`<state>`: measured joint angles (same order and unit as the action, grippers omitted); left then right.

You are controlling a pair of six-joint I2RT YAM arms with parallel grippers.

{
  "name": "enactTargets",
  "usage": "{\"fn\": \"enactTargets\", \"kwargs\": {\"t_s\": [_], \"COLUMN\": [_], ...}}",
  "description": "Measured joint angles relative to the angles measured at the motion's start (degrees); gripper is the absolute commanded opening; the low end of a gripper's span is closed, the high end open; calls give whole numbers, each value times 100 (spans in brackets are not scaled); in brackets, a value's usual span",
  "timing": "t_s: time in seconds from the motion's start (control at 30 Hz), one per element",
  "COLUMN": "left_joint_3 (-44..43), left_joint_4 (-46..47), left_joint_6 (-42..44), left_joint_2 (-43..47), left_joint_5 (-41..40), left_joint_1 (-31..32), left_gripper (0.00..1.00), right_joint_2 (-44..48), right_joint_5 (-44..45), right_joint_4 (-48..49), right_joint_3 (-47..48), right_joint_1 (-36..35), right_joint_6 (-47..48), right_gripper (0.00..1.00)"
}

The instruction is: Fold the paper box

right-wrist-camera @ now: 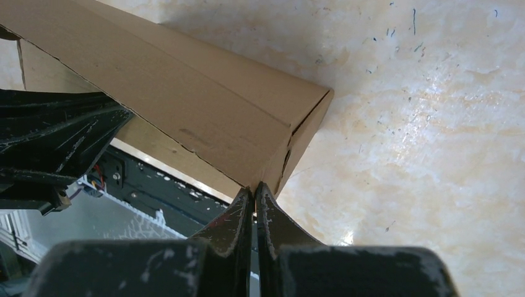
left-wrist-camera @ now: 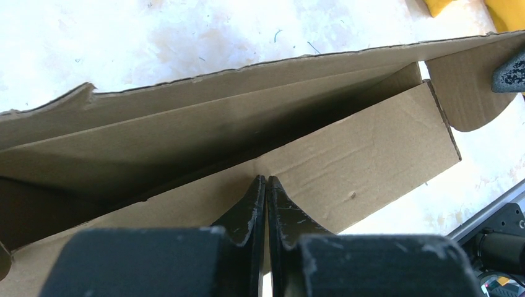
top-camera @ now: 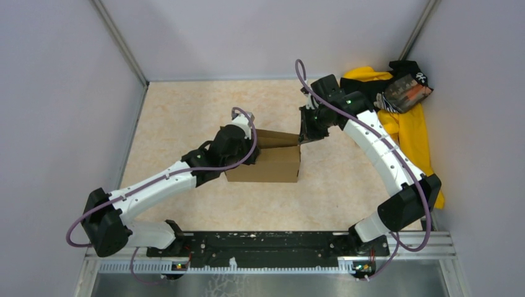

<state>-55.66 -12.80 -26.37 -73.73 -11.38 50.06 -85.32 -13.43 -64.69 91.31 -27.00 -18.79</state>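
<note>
The paper box (top-camera: 266, 166) is plain brown cardboard, partly formed, standing in the middle of the table with a long flap raised along its far side. My left gripper (top-camera: 251, 143) is at the middle of the box's near side. In the left wrist view its fingers (left-wrist-camera: 266, 180) are shut, against the near wall of the box (left-wrist-camera: 371, 154). My right gripper (top-camera: 304, 133) is at the box's far right corner. In the right wrist view its fingers (right-wrist-camera: 254, 187) are shut on the corner edge of the box (right-wrist-camera: 186, 105). A fingertip of the right gripper shows in the left wrist view (left-wrist-camera: 511, 71).
A yellow-and-black cloth pile (top-camera: 405, 117) lies at the back right against the wall, close behind the right arm. Grey walls enclose the table on the left, back and right. The black base rail (top-camera: 266, 244) runs along the near edge.
</note>
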Motion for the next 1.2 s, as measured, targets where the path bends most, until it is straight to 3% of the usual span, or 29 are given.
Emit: {"fn": "enactTargets", "kwargs": {"t_s": [1.2], "left_joint_3": [85], "left_joint_4": [129], "left_joint_6": [-116], "left_joint_2": [4], "left_joint_5": [-42], "left_joint_1": [44], "left_gripper": [8], "right_joint_2": [203], "right_joint_5": [26], "right_joint_4": [37], "right_joint_3": [-245], "right_joint_1": [-4], "right_joint_6": [184], "right_gripper": [0]}}
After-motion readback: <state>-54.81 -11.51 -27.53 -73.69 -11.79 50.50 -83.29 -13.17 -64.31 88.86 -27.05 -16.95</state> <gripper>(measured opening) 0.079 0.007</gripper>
